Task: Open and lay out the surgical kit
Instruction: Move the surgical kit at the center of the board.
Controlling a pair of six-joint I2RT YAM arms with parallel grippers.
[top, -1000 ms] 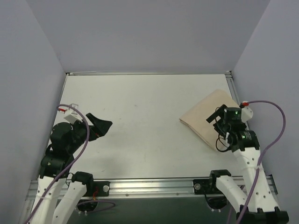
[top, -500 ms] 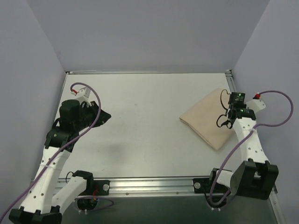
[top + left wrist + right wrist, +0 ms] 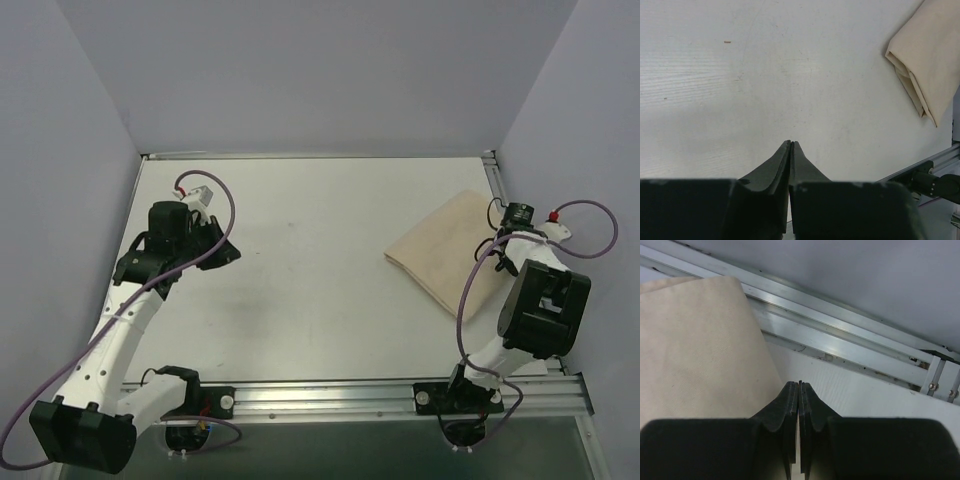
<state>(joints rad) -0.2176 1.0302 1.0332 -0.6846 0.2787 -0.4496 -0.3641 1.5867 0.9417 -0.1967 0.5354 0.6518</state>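
The surgical kit shows only as a folded beige cloth wrap (image 3: 440,255) lying closed at the table's right side; it also appears in the left wrist view (image 3: 930,55) and the right wrist view (image 3: 695,345). My left gripper (image 3: 230,254) hovers over bare table at the left, far from the wrap, its jaws shut with nothing between them (image 3: 791,144). My right gripper (image 3: 498,214) sits just off the wrap's far right edge, over the strip of table beside the rail. It is shut and holds nothing (image 3: 799,384).
An aluminium rail (image 3: 850,335) runs along the table's right edge close to the right fingertips, with the grey wall (image 3: 570,130) behind it. Another rail (image 3: 330,395) borders the near edge by the arm bases. Walls close off the left and back.
Both grippers went from open to shut. The left arm reached out and its gripper moved slightly back. The right wrist slid off the wrap toward the right rail.
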